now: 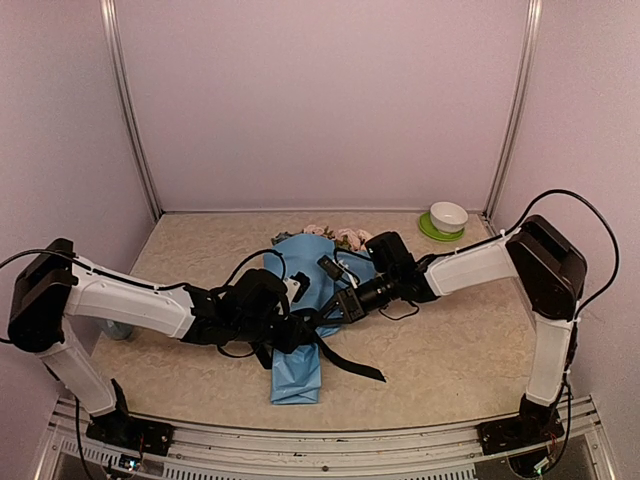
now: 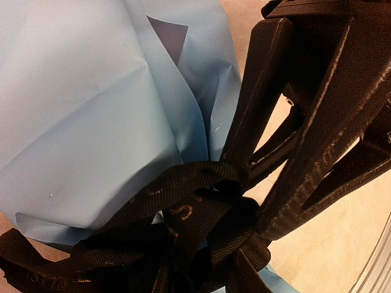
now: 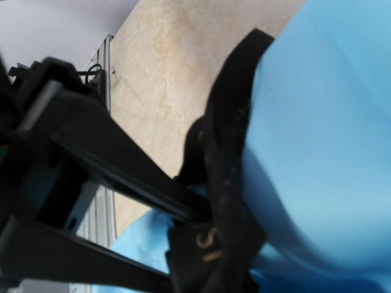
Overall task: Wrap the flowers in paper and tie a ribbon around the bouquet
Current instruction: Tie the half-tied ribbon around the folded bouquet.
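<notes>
The bouquet lies in the middle of the table, wrapped in light blue paper, narrow end toward me. The pink flowers poke out of the far, wide end. The black ribbon crosses the wrap's middle, one tail trailing right. Both grippers meet over that spot, the left gripper beside the right gripper. In the left wrist view, a bunched ribbon knot sits between the left gripper tips against the paper. In the right wrist view, the right gripper is part open around a ribbon fold beside the paper.
A white bowl on a green plate stands at the back right corner. A small pale object sits by the left arm's elbow. Walls close in the table on three sides, with a metal rail along the near edge.
</notes>
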Robot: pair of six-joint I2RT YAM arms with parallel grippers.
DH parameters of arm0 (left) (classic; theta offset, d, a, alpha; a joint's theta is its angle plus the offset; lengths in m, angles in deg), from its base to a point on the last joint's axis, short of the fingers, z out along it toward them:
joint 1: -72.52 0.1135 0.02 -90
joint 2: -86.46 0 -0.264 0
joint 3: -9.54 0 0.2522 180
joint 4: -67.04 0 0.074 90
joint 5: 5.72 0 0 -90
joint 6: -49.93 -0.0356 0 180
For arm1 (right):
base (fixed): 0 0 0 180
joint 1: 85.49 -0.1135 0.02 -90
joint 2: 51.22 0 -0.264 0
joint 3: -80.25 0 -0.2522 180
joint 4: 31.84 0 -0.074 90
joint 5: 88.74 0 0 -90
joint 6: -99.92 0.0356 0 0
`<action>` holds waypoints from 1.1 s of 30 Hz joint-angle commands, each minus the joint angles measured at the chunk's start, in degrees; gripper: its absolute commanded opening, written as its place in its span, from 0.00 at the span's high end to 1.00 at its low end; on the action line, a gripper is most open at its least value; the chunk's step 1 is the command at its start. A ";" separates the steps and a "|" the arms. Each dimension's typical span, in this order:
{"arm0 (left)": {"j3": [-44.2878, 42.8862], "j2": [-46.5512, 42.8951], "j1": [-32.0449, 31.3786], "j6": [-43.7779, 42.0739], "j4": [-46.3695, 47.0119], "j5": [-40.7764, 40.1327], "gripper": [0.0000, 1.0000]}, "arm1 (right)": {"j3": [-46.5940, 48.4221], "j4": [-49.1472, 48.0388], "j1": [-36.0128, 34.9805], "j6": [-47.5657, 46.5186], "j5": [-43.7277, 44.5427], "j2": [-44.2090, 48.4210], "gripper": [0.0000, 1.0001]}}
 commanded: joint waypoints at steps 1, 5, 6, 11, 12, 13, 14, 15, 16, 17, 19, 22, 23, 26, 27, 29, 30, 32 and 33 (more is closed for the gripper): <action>0.32 -0.31 0.58 -0.55 -0.28 -1.73 0.73 | 2.90 1.01 -0.49 -1.45 0.10 -2.53 0.74; 0.06 0.39 0.58 -0.18 -1.27 -1.81 0.78 | 2.38 0.12 0.42 -0.56 2.20 -0.49 0.77; 0.19 0.42 0.58 -0.02 -1.28 -1.73 0.80 | 1.91 -0.22 0.74 -0.09 2.72 0.38 0.75; 0.04 0.30 0.60 0.03 -1.19 -1.22 0.86 | 2.05 2.31 0.50 -1.90 6.31 1.82 0.75; -0.04 0.38 0.58 0.06 -1.24 -1.30 0.86 | 1.98 2.24 0.44 -1.70 5.84 1.52 0.77; -0.15 0.43 0.58 0.02 -1.24 -1.28 0.86 | 1.95 2.23 0.34 -1.52 5.76 1.29 0.80; -0.13 0.39 0.58 0.04 -1.32 -1.30 0.86 | 1.86 2.09 0.27 -1.38 5.91 1.26 0.83; -0.18 0.48 0.63 0.06 -1.37 -1.28 0.86 | 1.63 1.87 0.25 -1.31 6.03 1.38 0.86; -0.18 0.52 0.58 0.07 -1.49 -1.12 0.87 | 1.65 1.67 0.18 -1.29 6.01 1.45 0.89; -0.16 0.57 0.58 0.06 -1.54 -1.06 0.87 | 1.73 1.80 0.14 -1.29 5.88 1.36 0.92; -0.26 0.67 0.59 0.04 -1.86 -0.93 0.90 | 1.99 2.18 -0.02 -1.26 5.95 1.32 0.98; -0.40 0.78 0.58 0.14 -2.28 -1.11 0.91 | 2.02 3.10 -0.31 -1.38 6.80 1.98 1.00; -0.44 0.79 0.58 0.27 -2.25 -1.10 0.92 | 2.02 3.70 -0.57 -1.74 7.34 2.34 1.00; -0.40 0.93 0.59 0.49 -2.08 -0.96 0.93 | 1.90 5.59 -1.67 -2.95 9.39 4.18 1.00; -0.40 1.08 0.58 0.44 -2.07 -1.13 0.93 | 1.70 6.05 -2.11 -3.09 10.11 4.95 1.00; -0.60 1.32 0.58 0.50 -2.07 -1.27 0.93 | 1.07 6.45 -2.66 -3.18 11.28 6.16 1.00; -0.62 1.43 0.58 0.50 -1.89 -1.20 0.93 | 0.84 6.46 -2.87 -3.12 11.56 6.83 1.00; -0.74 1.63 0.65 0.29 -1.66 -1.00 0.93 | 0.40 6.11 -3.23 -2.86 11.08 7.29 1.00; -0.90 1.86 0.68 0.21 -1.68 -1.03 0.93 | 0.38 5.76 -3.39 -2.71 10.63 7.26 1.00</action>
